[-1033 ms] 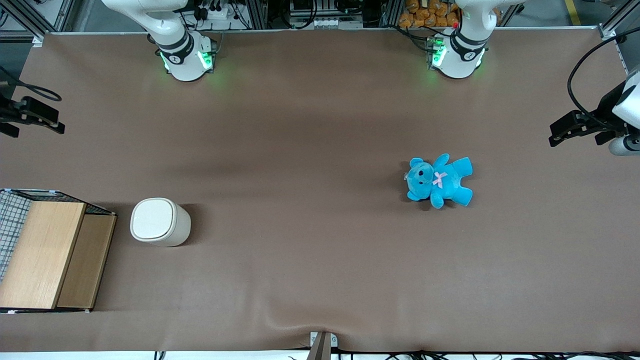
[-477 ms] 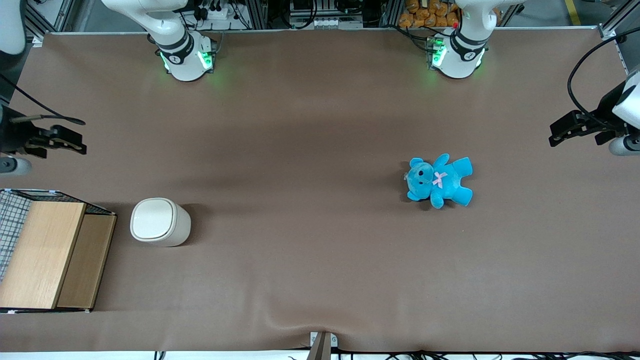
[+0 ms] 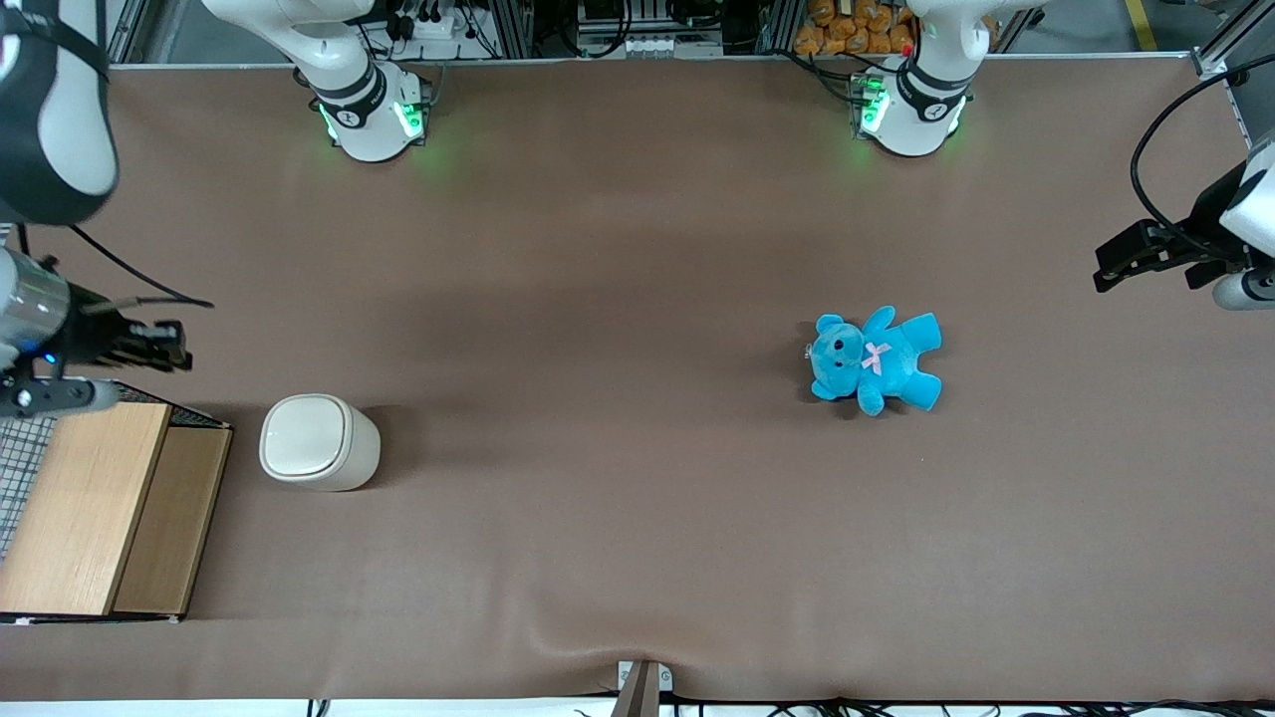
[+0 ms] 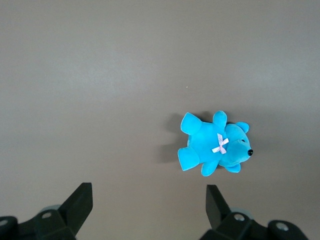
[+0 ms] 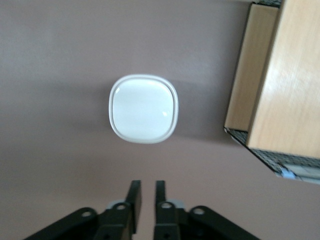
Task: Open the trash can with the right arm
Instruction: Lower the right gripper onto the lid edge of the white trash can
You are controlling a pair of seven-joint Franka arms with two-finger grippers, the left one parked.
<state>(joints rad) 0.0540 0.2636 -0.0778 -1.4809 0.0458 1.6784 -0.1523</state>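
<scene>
The trash can (image 3: 319, 442) stands upright on the brown table (image 3: 618, 518) toward the working arm's end, lid flat and closed, just beside the wooden-topped wire crate (image 3: 95, 508) without touching it. The right arm (image 3: 45, 110) reaches over the table edge; its claw (image 3: 169, 344) hangs above the table, nearer to the front camera than the trash can and clear of it. In the right wrist view the claw's fingers (image 5: 133, 197) stand nearly together, holding nothing. A blue teddy (image 3: 875, 359) lies toward the parked arm's end.
</scene>
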